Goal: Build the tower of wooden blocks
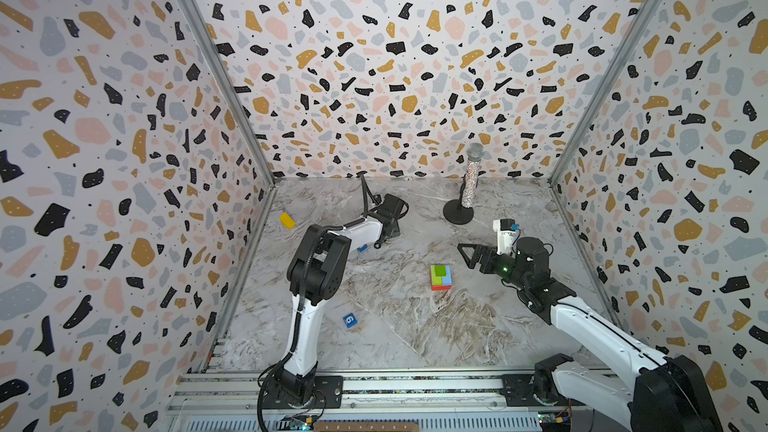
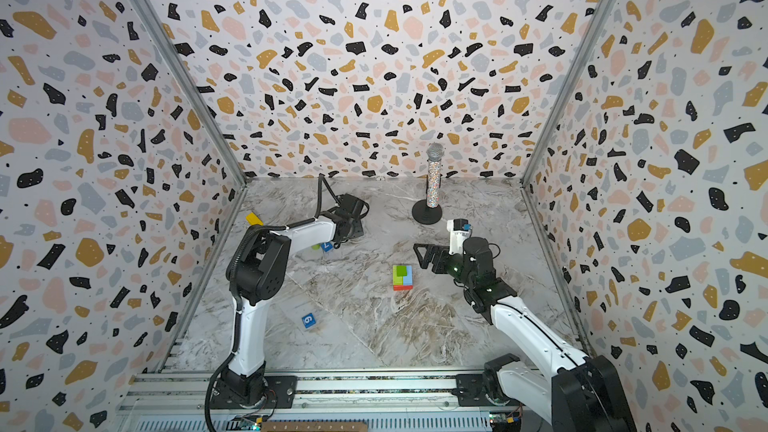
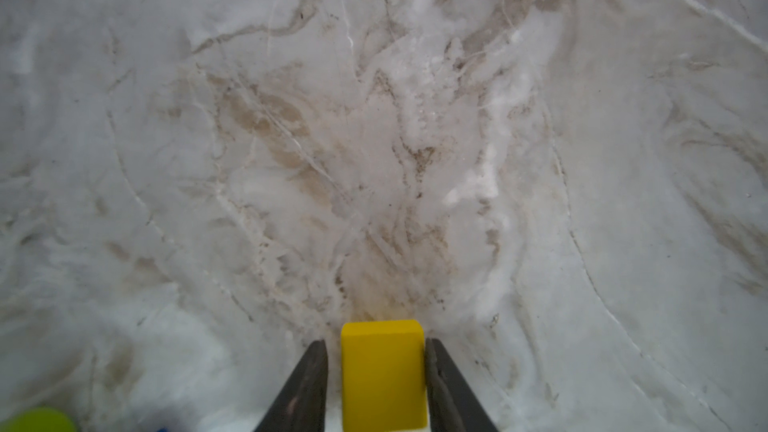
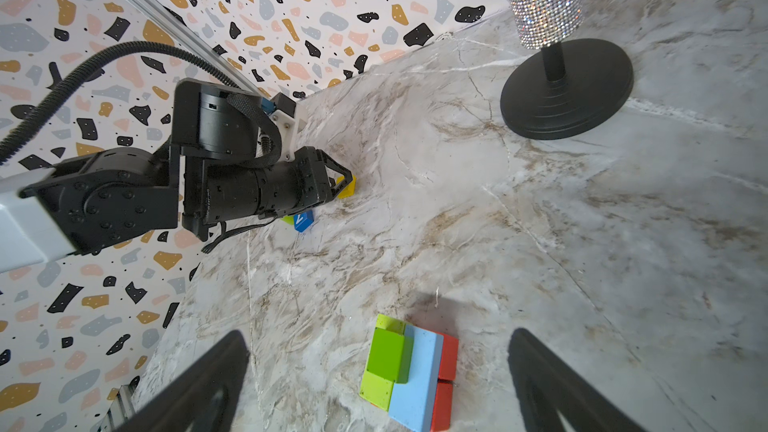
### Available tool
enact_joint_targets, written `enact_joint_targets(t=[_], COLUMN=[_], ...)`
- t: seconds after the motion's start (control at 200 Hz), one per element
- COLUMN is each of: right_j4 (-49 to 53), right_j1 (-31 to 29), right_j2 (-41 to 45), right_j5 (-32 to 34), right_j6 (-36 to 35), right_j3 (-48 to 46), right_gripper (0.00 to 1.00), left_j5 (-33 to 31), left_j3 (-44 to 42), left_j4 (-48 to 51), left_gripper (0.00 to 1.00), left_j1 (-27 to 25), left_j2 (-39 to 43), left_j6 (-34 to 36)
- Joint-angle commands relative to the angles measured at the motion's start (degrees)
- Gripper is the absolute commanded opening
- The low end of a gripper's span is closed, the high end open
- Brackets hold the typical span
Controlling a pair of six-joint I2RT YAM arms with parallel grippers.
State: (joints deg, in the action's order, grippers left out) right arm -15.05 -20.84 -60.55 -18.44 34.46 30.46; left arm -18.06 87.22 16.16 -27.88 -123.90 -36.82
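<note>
Left pincer (image 3: 376, 342) straddles yellow block (image 3: 382, 371), long axis along jaws; you cannot tell if clamped. Tower (image 1: 440, 277) lies rightward; right pincer (image 4: 378, 336), spread empty, hangs nearer.

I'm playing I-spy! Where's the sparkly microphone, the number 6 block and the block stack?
sparkly microphone (image 1: 471, 182): in a top view, glittery handle.
number 6 block (image 1: 350, 320): in a top view, numbered face.
block stack (image 1: 439, 272): in a top view, green top block.
</note>
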Motion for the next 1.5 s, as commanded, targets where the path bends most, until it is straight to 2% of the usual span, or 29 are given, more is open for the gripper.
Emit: enact_joint_targets(t=[0.0, 0.195, 0.556, 0.761, 1.176, 1.492], right_j4=[-0.97, -0.99, -0.45, -0.17, 0.21, 0.35], right_j1=[0.14, 0.19, 0.14, 0.19, 0.45, 0.89], right_j2=[1.3, 1.44, 1.93, 2.27, 1.72, 1.0], right_j5=[-0.2, -0.15, 0.33, 0.6, 1.29, 1.3], right_j6=[0.22, 0.17, -0.17, -0.27, -0.53, -0.53], right_j3=[-0.04, -0.04, 0.04, 0.08, 0.25, 0.19], right_gripper=[0.99, 0.99, 0.99, 0.99, 0.99, 0.99], left_j5=[-1.36, -1.37, -1.29, -1.92, -1.41, -1.33], left_j3=[0.51, 0.33, 0.01, 0.15, -1.6, -5.37], left_j4=[0.85, 0.84, 0.66, 1.8, 5.93, 7.97], left_gripper=[0.41, 0.41, 0.27, 0.25, 0.26, 0.26], left_j1=[0.11, 0.09, 0.02, -0.03, -2.35, -5.49], left_j2=[-1.22, -1.25, -1.61, -0.47, 7.24, 15.15], left_j6=[0.78, 0.96, 1.2, 1.89, 4.08, 2.04])
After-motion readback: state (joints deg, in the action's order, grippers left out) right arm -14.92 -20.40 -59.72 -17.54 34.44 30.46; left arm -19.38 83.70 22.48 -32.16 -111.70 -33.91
